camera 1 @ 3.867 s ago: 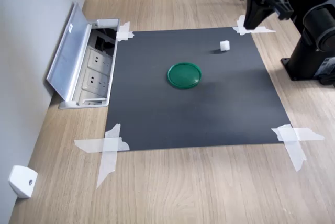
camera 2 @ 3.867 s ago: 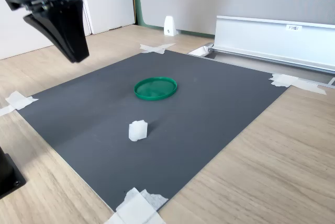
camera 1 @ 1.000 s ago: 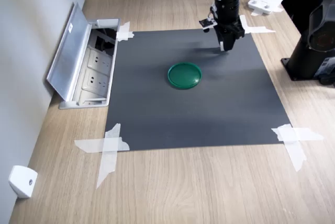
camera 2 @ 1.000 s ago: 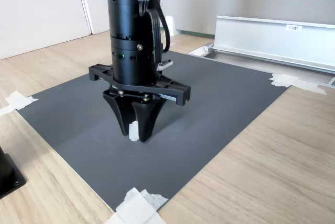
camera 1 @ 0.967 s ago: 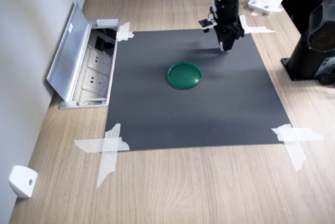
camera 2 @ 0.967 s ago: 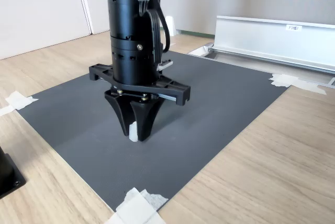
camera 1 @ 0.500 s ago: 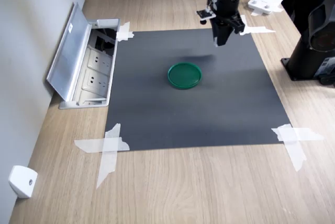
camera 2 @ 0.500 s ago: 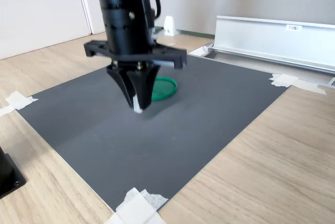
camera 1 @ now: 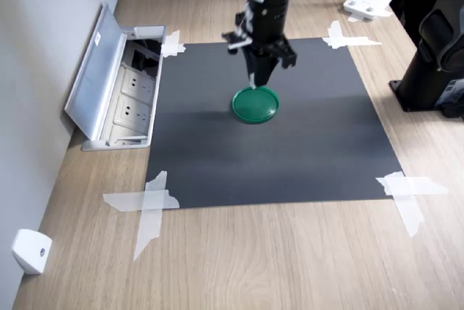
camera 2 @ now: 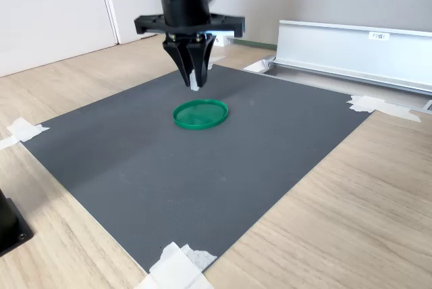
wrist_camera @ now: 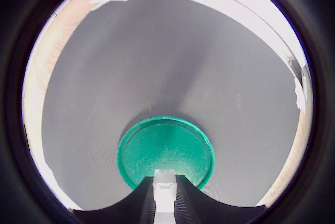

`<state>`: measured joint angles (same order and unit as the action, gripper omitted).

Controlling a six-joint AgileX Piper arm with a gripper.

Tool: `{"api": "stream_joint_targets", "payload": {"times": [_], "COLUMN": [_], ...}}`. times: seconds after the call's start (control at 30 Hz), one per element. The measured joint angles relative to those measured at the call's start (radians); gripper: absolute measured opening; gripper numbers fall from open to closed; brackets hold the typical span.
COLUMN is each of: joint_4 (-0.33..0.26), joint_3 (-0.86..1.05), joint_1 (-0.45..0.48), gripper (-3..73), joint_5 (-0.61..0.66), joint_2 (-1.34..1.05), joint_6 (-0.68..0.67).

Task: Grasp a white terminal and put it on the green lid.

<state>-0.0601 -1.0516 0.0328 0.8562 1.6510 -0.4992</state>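
The green lid lies flat near the middle of the dark grey mat. My gripper hangs in the air just above the lid, pointing straight down. It is shut on the white terminal, a tiny white block pinched between the black fingertips. In the wrist view the terminal sits over the lid's near rim.
An open floor socket box with a raised metal flap lies at the first exterior view's left of the mat. White tape strips hold the mat's corners. A black arm base stands at the first exterior view's right. A white wedge block rests by the wall.
My gripper closed on the white terminal at the mat's far corner, lifted it off the mat and carried it across to above the green lid.
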Motion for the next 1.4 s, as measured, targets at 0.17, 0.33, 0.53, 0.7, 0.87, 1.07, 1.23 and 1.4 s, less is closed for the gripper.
{"api": "stream_joint_targets", "payload": {"times": [0.17, 0.33, 0.53, 0.7, 0.87, 1.07, 1.23, 1.4], "joint_4": [0.033, 0.039, 0.024, 0.024, 0.024, 0.023, 0.019, 0.013], "joint_3": [-0.004, -0.004, -0.004, -0.004, -0.005, -0.005, -0.005, 0.008], "joint_1": [-0.001, -0.001, -0.001, -0.001, -0.001, -0.001, -0.001, -0.001], "gripper": [9.1, 11.7, 28.2, 48.0, 56.8, 51.4, 25.2, 2.2], "joint_5": [-0.004, -0.009, -0.015, -0.026, -0.04, -0.081, -0.124, -0.208], "joint_2": [0.05, 0.054, 0.054, 0.054, 0.052, -0.023, -0.121, -0.246], "joint_6": [0.005, 0.008, -0.018, -0.02, -0.02, -0.02, -0.016, 0.077]}}
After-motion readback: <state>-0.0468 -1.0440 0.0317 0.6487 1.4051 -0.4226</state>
